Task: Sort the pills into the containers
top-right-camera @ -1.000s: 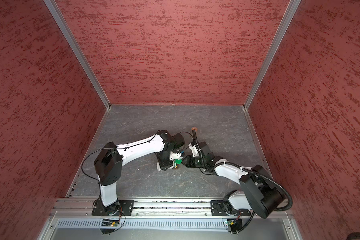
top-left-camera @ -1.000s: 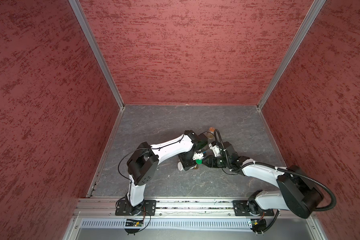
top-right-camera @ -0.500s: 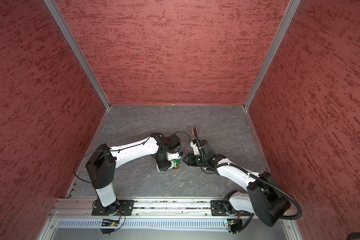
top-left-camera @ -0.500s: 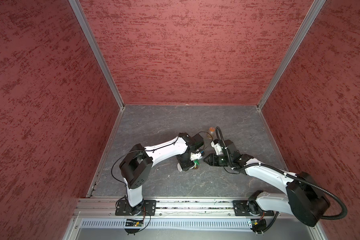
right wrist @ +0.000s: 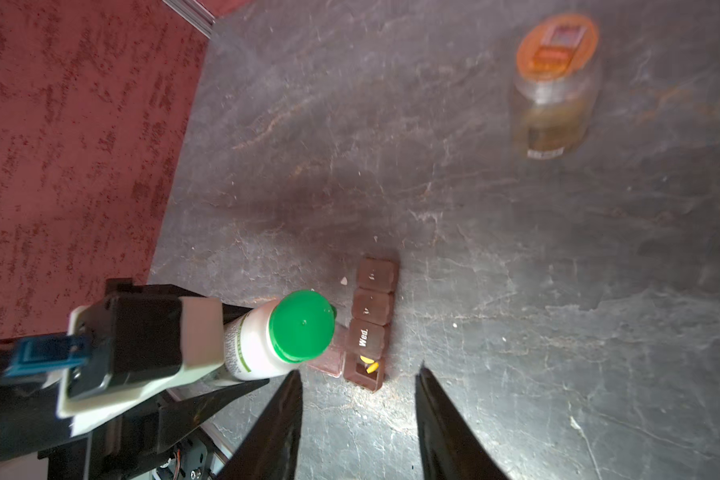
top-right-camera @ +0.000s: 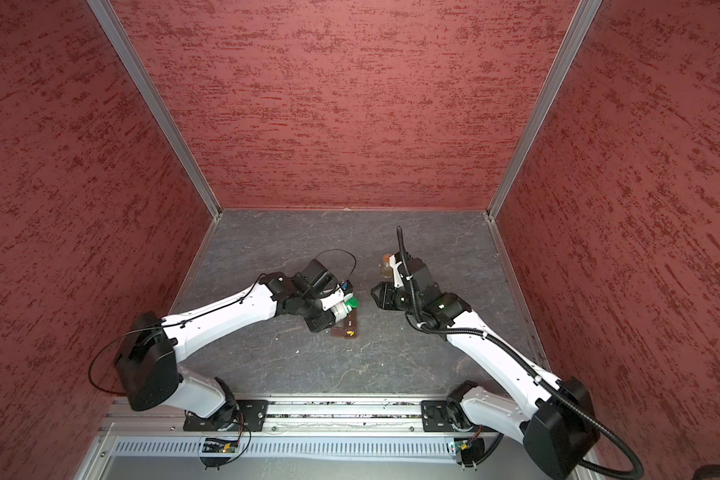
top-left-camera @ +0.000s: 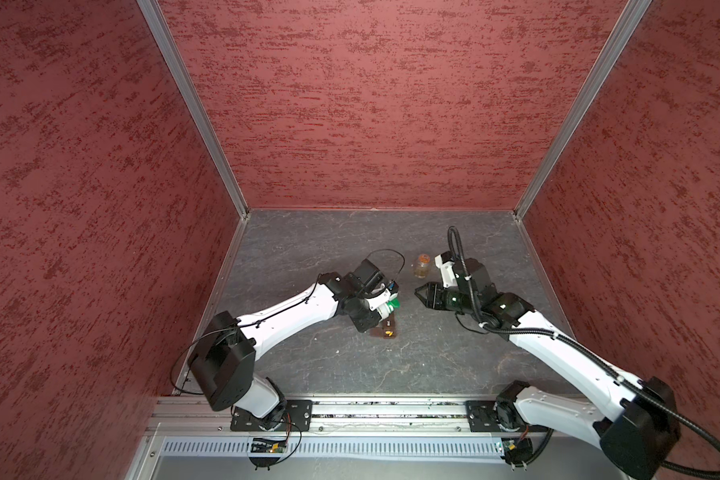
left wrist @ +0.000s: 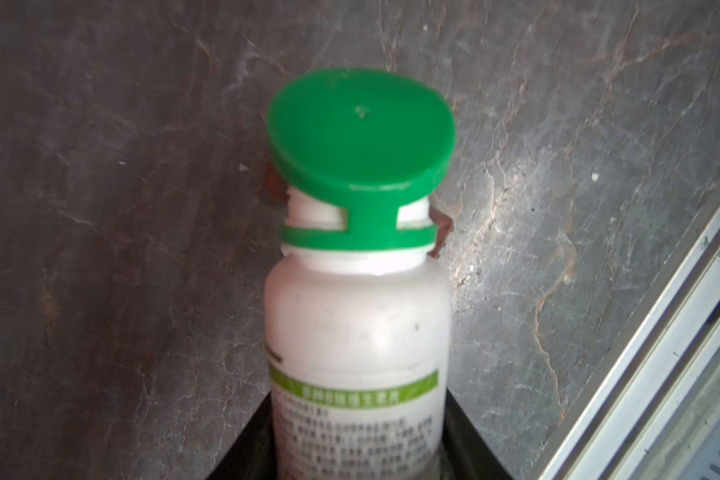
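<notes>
**Left gripper holds bottle above pill organizer**

The left gripper (top-left-camera: 376,311) pinches the white bottle (right wrist: 262,345) by its body, tilted low over the grey table (top-left-camera: 308,249). The bottle's green flip cap (left wrist: 360,133) is ajar and points right. Beneath the cap lies the brown pill organizer (right wrist: 371,328). Its nearest compartment is open and holds what looks like 2 yellow pills (right wrist: 370,365). To the right, the right gripper (top-left-camera: 422,294) hangs apart from the organizer, fingers spread and empty. An orange-lidded jar (right wrist: 553,87) stands farther back, just beside that arm.

The bottle (top-left-camera: 386,307) is being held by the left end effector (top-left-camera: 374,311) over the pill organiser (top-left-camera: 388,331) on the bench (top-left-camera: 308,249); the jar (top-left-camera: 421,266) is being observed behind them, near the right end effector (top-left-camera: 420,293).
</notes>
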{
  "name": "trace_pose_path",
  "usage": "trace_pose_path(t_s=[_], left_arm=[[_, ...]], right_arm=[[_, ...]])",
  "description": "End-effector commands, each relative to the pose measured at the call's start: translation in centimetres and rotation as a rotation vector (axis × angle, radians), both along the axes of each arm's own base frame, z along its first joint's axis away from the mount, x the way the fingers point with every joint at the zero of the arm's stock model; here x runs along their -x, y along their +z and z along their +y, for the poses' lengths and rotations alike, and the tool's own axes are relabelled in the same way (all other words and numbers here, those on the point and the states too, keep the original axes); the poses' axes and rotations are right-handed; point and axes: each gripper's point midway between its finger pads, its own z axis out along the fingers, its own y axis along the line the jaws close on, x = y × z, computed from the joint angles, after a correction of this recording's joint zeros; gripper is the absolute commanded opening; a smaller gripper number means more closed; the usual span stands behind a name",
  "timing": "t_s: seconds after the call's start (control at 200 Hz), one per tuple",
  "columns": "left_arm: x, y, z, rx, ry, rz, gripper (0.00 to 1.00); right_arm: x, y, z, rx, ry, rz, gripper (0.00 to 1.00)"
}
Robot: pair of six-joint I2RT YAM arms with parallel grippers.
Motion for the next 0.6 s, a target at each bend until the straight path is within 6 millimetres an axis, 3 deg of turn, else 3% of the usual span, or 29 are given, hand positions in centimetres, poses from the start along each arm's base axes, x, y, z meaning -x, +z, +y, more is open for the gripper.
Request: trace_pose_path(t_s=[0.0,0.286,0.426,0.591], left_arm=[[-2.9,4.7,-2.8,0.258,0.019,-0.186,0.00],[-5.1,10.3,-4.2,0.632,0.005,-0.512,0.00],[-5.7,11.7,-4.6,0.783,0.001,-0.584,0.00],[-5.7,12.6,-5.2,0.887,-0.023,-0.590,0.00]], right_arm=[[-0.2,2.0,-1.5,0.052,-0.052,-0.035,0.49],[0.0,8.1,0.9,-0.114,0.060,-0.185,0.55],[0.3,8.9,2.6,-0.150,0.137,-0.209,0.60],[0.2,8.5,4.0,-0.127,0.174,-0.217,0.68]])
